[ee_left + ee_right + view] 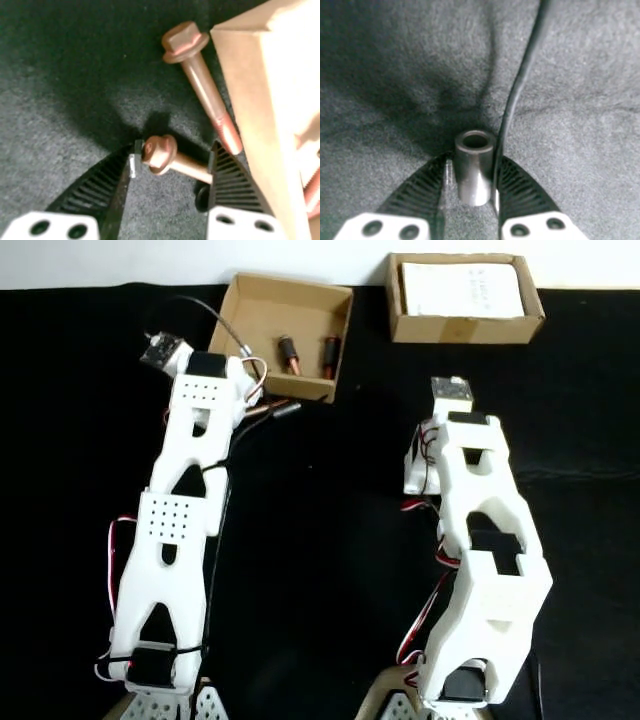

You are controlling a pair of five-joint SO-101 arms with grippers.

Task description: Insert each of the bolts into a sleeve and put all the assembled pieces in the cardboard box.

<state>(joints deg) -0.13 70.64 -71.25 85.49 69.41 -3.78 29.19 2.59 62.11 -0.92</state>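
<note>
Left tool: the left tool [174, 150] is part open around a bolt [159, 152] end to end, with the hex head against one finger and the shank tip against the other.
Right tool: the right tool [474, 164] grips a dark sleeve [475, 177] by its sides, with the bore open toward the camera.
Beside the left tool: a second bolt [200, 82] lies on the table [340, 540], its tip touching the outer wall of the cardboard box [260, 100].
Beside the right tool: a black cable [520, 95] runs across the cloth past the sleeve.
Cardboard box: two assembled pieces [289, 355] lie inside it, near its front wall.
Farther off: a second box [465, 330] holding white paper sits at the far edge of the table.
</note>
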